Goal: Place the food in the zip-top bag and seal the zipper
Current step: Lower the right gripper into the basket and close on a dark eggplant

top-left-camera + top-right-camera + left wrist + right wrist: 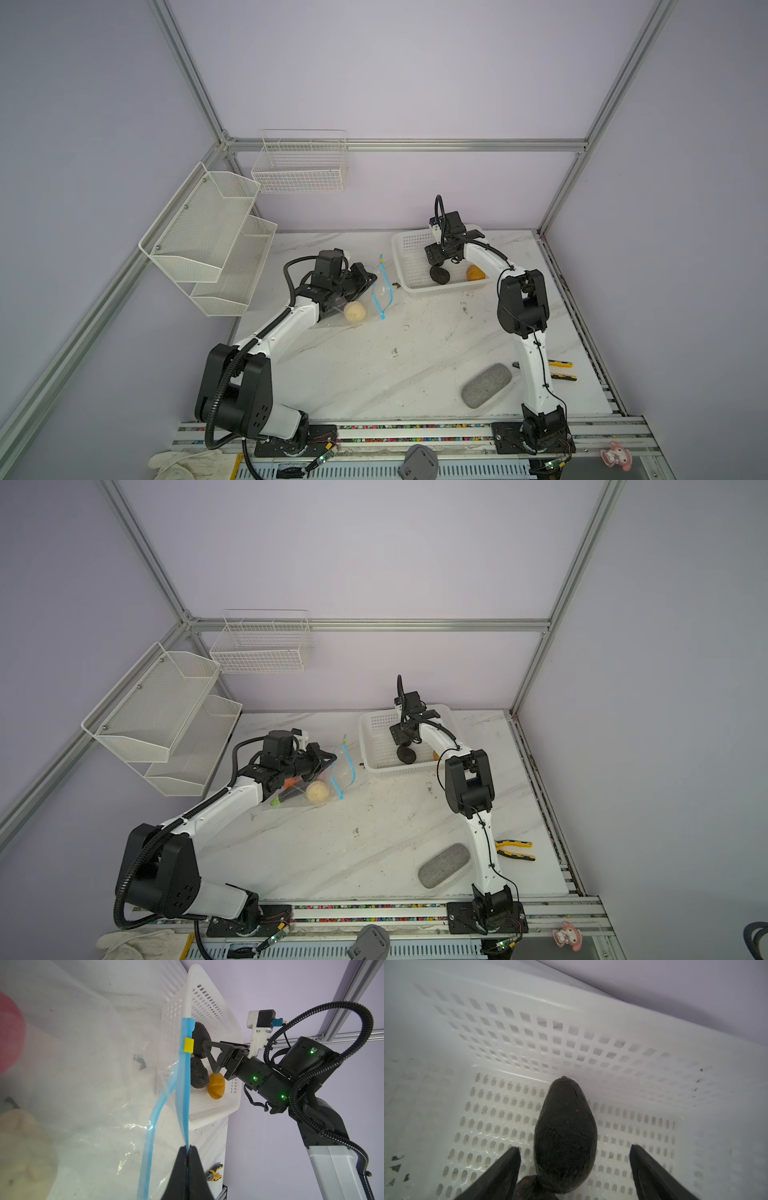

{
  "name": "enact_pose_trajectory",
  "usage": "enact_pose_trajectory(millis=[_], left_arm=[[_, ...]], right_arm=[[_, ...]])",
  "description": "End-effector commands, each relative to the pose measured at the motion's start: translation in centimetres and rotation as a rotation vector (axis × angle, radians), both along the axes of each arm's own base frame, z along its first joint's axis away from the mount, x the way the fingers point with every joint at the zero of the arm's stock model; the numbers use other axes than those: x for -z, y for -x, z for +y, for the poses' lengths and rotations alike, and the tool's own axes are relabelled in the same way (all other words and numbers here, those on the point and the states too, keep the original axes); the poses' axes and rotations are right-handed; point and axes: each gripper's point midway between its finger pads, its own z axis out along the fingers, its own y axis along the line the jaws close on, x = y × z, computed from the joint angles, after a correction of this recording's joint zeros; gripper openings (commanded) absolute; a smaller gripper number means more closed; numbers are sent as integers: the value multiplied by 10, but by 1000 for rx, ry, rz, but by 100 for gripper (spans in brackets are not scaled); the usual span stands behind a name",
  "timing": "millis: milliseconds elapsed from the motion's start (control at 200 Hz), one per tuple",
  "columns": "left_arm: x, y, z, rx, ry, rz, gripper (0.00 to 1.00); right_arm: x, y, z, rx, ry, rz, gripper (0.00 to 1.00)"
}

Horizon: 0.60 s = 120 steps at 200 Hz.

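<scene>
In both top views I see the zip-top bag (380, 297) at about 10 o'clock from the middle of the table (374, 365), its zipper (384, 270) facing the white basket (409, 253) at 1 o'clock. A cream food (355, 311) shows inside the bag, and my left arm (286, 324) covers most of the rest. My right claw (436, 261) hangs in the basket over a black food (439, 275), with a yellow-brown food (475, 273) at its 3 o'clock. A grey pad (486, 385) lies at 5 o'clock and pliers (515, 850) at 4 o'clock, well apart from the bag. From the left wrist, my left claw (188, 1148) is pinched tight on the zipper, away from its yellow tab (188, 1044); a pink food (10, 1032) blurs through the plastic. From the right wrist, the right claw's jaws stand wide on either side of the black food without touching it; a second black food (531, 1188) lies against it.
</scene>
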Motion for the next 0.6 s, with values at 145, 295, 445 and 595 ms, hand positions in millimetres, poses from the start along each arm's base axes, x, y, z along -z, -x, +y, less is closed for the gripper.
enact_pose_trajectory(millis=[145,295,445,595], left_arm=[[-40,-5,-4,18,17,-105,0],[-39,-5,-4,19,13,-102,0],[-40,-5,-3,18,12,-103,0],[-39,-5,-3,16,10,-101,0]], right_arm=[[20,-5,8,-2,-29,44,82],[23,-8,8,0,-36,40,77],[24,-10,9,-1,-49,39,71],[24,-11,10,0,-56,39,67]])
